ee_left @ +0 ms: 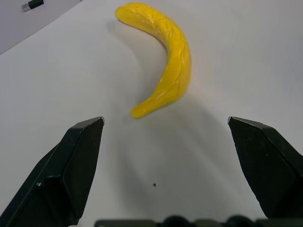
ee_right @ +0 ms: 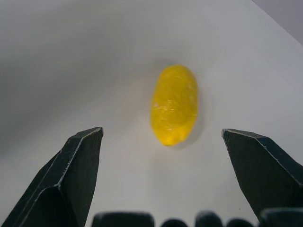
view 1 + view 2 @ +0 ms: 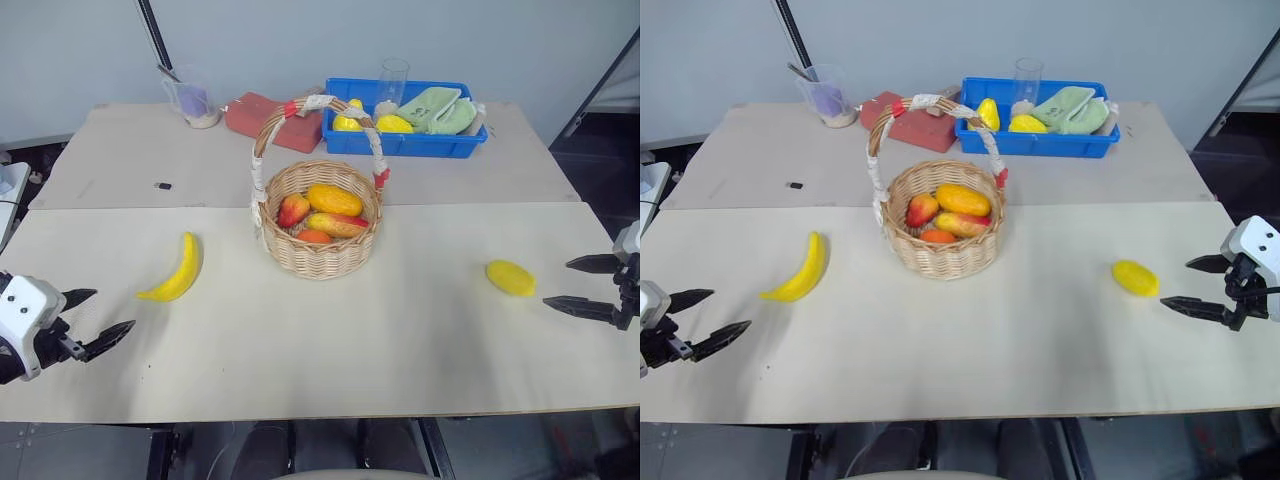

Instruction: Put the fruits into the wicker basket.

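A curved yellow banana (image 3: 176, 270) lies on the table to the left of the wicker basket (image 3: 322, 255); the left wrist view shows the banana (image 1: 163, 60) just ahead of the fingers. My left gripper (image 3: 95, 320) stands open near the table's front left, a short way from the banana. A yellow oval lemon-like fruit (image 3: 511, 277) lies at the right, and the right wrist view shows the lemon-like fruit (image 2: 173, 104) ahead. My right gripper (image 3: 568, 283) is open beside it, apart from it. Several orange-red and yellow fruits lie inside the basket.
A blue tray (image 3: 400, 143) with yellow fruits, green cloths and a clear glass stands at the back. A red block (image 3: 270, 118) and a plastic cup (image 3: 195, 98) sit behind the basket. A small dark object (image 3: 164, 185) lies at the back left.
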{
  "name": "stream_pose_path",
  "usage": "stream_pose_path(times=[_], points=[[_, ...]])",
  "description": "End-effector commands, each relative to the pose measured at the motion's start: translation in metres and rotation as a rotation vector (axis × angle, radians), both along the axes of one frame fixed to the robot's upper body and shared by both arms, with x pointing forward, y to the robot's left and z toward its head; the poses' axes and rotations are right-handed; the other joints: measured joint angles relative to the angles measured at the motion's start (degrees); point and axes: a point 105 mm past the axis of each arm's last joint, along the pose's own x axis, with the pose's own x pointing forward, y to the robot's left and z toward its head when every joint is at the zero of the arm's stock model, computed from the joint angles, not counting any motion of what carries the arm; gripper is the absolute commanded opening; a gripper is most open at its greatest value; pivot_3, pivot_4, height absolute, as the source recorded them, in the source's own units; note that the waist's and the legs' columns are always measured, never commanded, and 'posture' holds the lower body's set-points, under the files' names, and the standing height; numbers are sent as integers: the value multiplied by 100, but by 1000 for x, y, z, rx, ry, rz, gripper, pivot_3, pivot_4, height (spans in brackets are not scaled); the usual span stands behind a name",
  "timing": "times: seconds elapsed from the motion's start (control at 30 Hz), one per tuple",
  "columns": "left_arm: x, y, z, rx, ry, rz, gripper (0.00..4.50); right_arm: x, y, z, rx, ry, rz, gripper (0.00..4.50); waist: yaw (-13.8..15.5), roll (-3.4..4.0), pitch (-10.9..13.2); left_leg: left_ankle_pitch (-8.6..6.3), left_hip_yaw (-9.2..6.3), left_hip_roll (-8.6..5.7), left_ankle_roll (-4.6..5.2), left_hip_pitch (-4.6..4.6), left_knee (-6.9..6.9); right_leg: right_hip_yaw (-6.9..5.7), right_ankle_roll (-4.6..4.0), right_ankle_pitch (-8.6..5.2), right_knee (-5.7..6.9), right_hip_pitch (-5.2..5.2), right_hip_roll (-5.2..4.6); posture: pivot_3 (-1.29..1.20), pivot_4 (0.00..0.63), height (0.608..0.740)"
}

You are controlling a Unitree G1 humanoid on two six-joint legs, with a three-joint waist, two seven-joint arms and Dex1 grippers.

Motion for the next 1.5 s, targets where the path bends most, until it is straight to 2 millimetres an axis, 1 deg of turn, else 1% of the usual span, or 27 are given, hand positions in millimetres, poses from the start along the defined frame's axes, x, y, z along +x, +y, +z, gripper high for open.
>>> stream_pose_path(times=[0.03, 0.1, 0.17, 0.2, 0.33, 0.43, 0.5, 0.6, 0.7, 0.8, 0.93, 1.07, 1.1, 1.2, 1.3, 1.37, 1.43, 1.5], points=[[4, 8, 13, 9, -58, 34, 4500, 1, 0, 12, -10, -52, 9, 4453, 2, 0, 0, 0, 0, 0, 0, 0, 0, 0, 0, 0, 0, 0, 0, 0, 150, 740], [5, 8, 12, 25, -62, 29, 4500, 1, 0, 12, -10, -56, 11, 4453, -7, 0, 0, 0, 0, -1, 0, 0, 0, 0, 0, 0, 0, 0, 0, 0, 150, 740], [8, 1, 13, -12, -73, 17, 4500, 5, 5, 16, -28, -94, 34, 4453, -15, 0, 0, 0, 1, -1, 0, 0, 0, 0, 0, 0, 0, 0, 1, 0, 150, 740], [10, -3, 13, -27, -77, 7, 4500, 6, 9, 19, -28, -108, 52, 4453, -13, 0, 0, 0, 0, -1, 0, 0, 0, 0, 0, 0, 1, 0, 1, 0, 150, 740], [21, -17, 12, -92, -87, -21, 4500, 4, 37, 35, 1, -136, 158, 4453, -15, 2, 0, 0, 0, -1, 0, 2, 0, 1, 0, 0, 6, 0, 1, 0, 150, 740], [36, -27, 9, -140, -87, -31, 4500, -2, 79, 60, 115, -173, 275, 4453, -8, 2, 0, 0, -5, 1, 0, 0, 0, 1, 0, 0, 8, -1, 4, 0, 150, 740], [47, -27, 5, -142, -82, -6, 4500, -10, 103, 74, 171, -179, 353, 4453, -9, 2, 0, 0, -7, 1, 0, -1, 0, -1, 1, 0, 8, -1, 5, 0, 150, 740], [58, -29, -2, -141, -63, 8, 4500, -18, 128, 89, 231, -179, 432, 4453, -2, 1, 0, 0, -12, 0, 0, -3, 0, -3, 1, 1, 6, -1, 5, 0, 150, 740], [68, -31, -11, -135, -42, 37, 4500, -22, 151, 103, 292, -209, 506, 4453, 2, 1, 0, 0, -13, -3, 0, -11, 0, -5, 2, 1, 4, -6, -1, 0, 150, 740], [75, -34, -17, -151, -34, 54, 4500, -24, 166, 108, 333, -221, 560, 4453, 15, -3, 0, 0, -14, -3, 0, -13, 0, -6, 2, 2, 4, -7, -1, 0, 150, 740], [87, -41, -25, -173, -34, 73, 4500, -26, 181, 114, 389, -237, 618, 4453, 51, -3, 0, 0, -17, -6, 0, -16, 0, -9, 3, 2, 4, -8, -5, 0, 150, 740], [95, -44, -29, -182, -34, 83, 4500, -26, 190, 117, 402, -259, 648, 4453, 67, -4, -1, 1, -16, -8, -1, -21, 2, -9, 4, 3, 8, -14, -6, 0, 150, 740], [97, -46, -33, -178, -28, 84, 4500, -24, 194, 119, 415, -275, 657, 4453, 68, -6, -2, 1, -18, -7, -1, -23, 2, -10, 4, 3, 8, -15, -4, 0, 150, 740], [100, -54, -42, -196, -9, 69, 3650, -20, 202, 122, 437, -299, 668, 4500, 68, -6, -2, 1, -16, -8, -1, -23, 2, -10, 4, 3, 9, -17, -5, 0, 150, 740], [101, -59, -44, -219, -6, 47, 2309, -18, 205, 121, 437, -300, 669, 4500, 73, -7, -2, 1, -17, -7, -1, -24, 2, -11, 4, 3, 9, -17, -5, 0, 150, 740], [102, -61, -43, -224, -8, 29, 1326, -18, 206, 121, 437, -302, 666, 4500, 85, -6, -2, 1, -18, -8, -1, -24, 2, -12, 4, 3, 9, -17, -6, 0, 150, 740], [100, -62, -38, -227, -21, 9, 563, -18, 206, 121, 433, -305, 658, 4500, 89, -7, -2, 1, -18, -9, -1, -24, 2, -12, 4, 3, 9, -17, -8, 0, 150, 740], [94, -66, -26, -248, -46, -35, 525, -19, 205, 120, 426, -307, 647, 4500, 87, -7, -2, 1, -18, -9, -1, -26, 2, -12, 4, 3, 9, -17, -9, 0, 150, 740]])
